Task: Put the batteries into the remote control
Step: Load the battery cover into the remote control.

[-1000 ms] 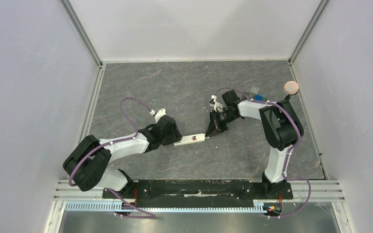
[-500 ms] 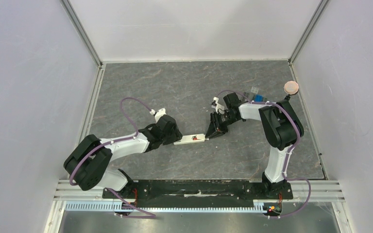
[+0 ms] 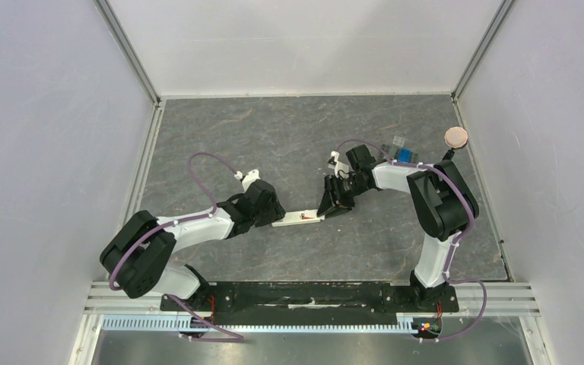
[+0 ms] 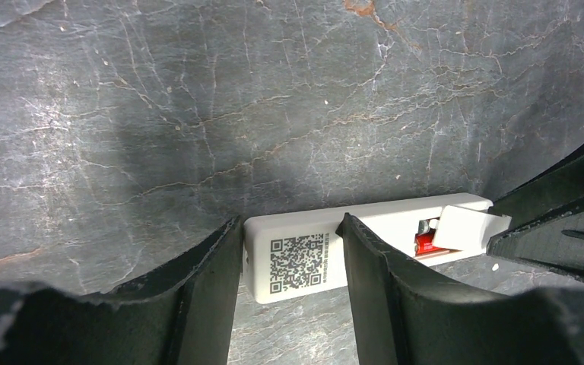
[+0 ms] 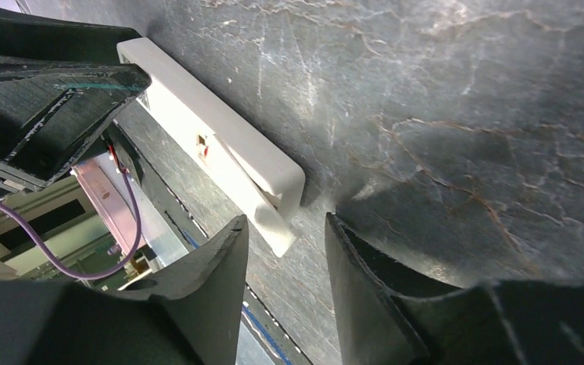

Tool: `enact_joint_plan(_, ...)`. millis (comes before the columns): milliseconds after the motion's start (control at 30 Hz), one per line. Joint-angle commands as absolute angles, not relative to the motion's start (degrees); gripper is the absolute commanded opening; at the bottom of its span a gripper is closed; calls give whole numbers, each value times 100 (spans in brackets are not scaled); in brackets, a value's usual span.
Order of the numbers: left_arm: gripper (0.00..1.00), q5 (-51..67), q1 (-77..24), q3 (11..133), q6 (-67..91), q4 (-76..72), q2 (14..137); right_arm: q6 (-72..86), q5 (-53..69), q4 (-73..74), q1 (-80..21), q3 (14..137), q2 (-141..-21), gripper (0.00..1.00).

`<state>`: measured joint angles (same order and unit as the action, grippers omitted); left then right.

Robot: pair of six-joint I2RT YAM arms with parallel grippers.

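Two tools attend one remote control (image 3: pixel 295 219), which lies back-up on the grey marbled surface (image 4: pixel 198 114) between the arms, its code sticker (image 4: pixel 298 262) facing the left wrist camera. The left tool (image 4: pixel 290 230) is parted and straddles the sticker end. One side of it sits just beside the end wall and the other crosses in front of the body, so read this as a brace rather than a clamp. The right tool (image 5: pixel 285 222) is likewise released, set about the opposite end with a gap showing on one side. At that end the battery bay (image 4: pixel 424 232) is partly uncovered: a red battery (image 4: pixel 426 244) lies inside it, and the small white cover (image 4: pixel 468 228) sits tilted over the bay, not seated. You cannot make out a second battery from these views. In my judgement the remote control is light, rigid, smooth plastic and will skate on this surface if pushed endwise, so pin it across its long edges at the sticker end, well clear of the bay. The cover looks thin. Take it by its side edges and slide it flat, because a levering push could spring the battery out or strain the catch.
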<state>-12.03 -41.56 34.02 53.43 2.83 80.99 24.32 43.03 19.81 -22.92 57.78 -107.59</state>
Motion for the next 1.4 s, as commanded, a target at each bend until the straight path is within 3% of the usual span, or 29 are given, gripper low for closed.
enact_joint_plan(0, 57, -1336, -4143, 3384, 5071, 405, 8240, 2281, 3591, 1934, -2450, 5600, -10780, 49)
enact_joint_plan(300, 57, -1337, -4140, 3359, 5089, 396, 8238, 2378, 3163, 1851, -2609, 5577, -10784, 47)
enact_joint_plan(633, 57, -1329, -4144, 3358, 5067, 397, 8245, 1899, 2904, 2229, -2608, 6018, -10962, 30)
enact_joint_plan(900, 57, -1310, -4140, 3378, 5064, 395, 8275, 1717, 3050, 2585, -2604, 6348, -11241, 29)
enact_joint_plan(1000, 57, -1310, -4145, 3390, 5054, 404, 8277, 1676, 3133, 2729, -2602, 6444, -11313, 32)
enact_joint_plan(1167, 57, -1318, -4140, 3379, 5050, 413, 8262, 1830, 3336, 2519, -2590, 6332, -11070, 49)
enact_joint_plan(1367, 57, -1327, -4147, 3367, 5054, 416, 8276, 2194, 3542, 2182, -2574, 6239, -10890, 50)
